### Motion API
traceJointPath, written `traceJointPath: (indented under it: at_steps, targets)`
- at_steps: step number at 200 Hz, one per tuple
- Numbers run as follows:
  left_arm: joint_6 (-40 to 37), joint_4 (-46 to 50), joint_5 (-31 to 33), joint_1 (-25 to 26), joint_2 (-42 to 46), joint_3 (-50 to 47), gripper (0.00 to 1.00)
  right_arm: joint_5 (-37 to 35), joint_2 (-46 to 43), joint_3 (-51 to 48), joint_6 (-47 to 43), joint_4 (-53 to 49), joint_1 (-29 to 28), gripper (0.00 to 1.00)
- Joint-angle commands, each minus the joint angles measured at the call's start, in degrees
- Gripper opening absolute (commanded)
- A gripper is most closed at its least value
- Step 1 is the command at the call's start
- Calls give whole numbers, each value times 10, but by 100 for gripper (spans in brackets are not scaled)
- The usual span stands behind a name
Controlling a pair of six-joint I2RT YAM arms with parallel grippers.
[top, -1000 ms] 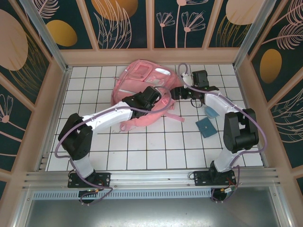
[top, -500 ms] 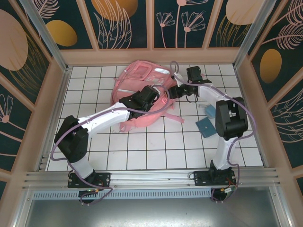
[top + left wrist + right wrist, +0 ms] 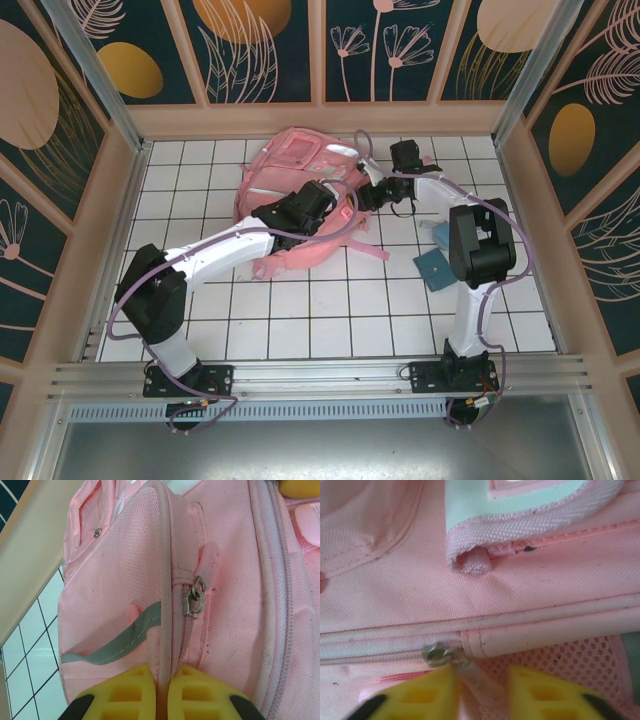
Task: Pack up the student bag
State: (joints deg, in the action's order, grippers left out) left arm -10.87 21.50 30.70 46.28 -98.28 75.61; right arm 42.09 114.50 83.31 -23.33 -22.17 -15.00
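The pink student bag [image 3: 300, 160] lies at the back of the tiled table. My left gripper [image 3: 338, 205] is at its middle. In the left wrist view my left gripper [image 3: 162, 690] is shut on the bag's [image 3: 235, 605] pale piping seam, just below a metal zipper slider [image 3: 195, 600] and beside a grey strip [image 3: 125, 640]. My right gripper [image 3: 360, 196] reaches the bag from the right. In the right wrist view my right gripper [image 3: 482, 692] stands open a little, with a pale zipper pull tab [image 3: 480, 682] between its fingers, against the left one. The slider ring [image 3: 439, 655] sits just ahead.
A flat blue item [image 3: 435, 268] lies on the tiles [image 3: 330, 310] right of the bag, with a paler blue one [image 3: 441, 236] behind it, beside the right arm. Wooden walls [image 3: 110, 230] enclose the table on three sides.
My right arm has swung left onto the bag's side, and its jaws have narrowed from wide to a small gap around the zipper pull. The left gripper has kept its pinch.
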Motion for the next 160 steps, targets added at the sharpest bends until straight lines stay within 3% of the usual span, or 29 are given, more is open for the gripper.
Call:
traceJointPath:
  at_steps: [1,27,60,94,115,160]
  targets:
    - [21,-63,42,-5,42,6,0,-11,2,9,-19,-9,-3,14]
    - [25,-64,42,-5,42,4,0,-39,-32,-17,-17,10,-3,5]
    - [28,-65,41,-5,41,1,0,-70,-82,-45,-6,21,-3,0]
    - [36,-69,37,-5,39,0,0,-76,-120,-58,12,4,-9,0]
    - [47,-76,29,-5,36,-1,0,-80,-148,-88,18,7,-42,0]
    - [65,-83,21,-5,31,4,0,-64,-209,-174,77,99,-69,0]
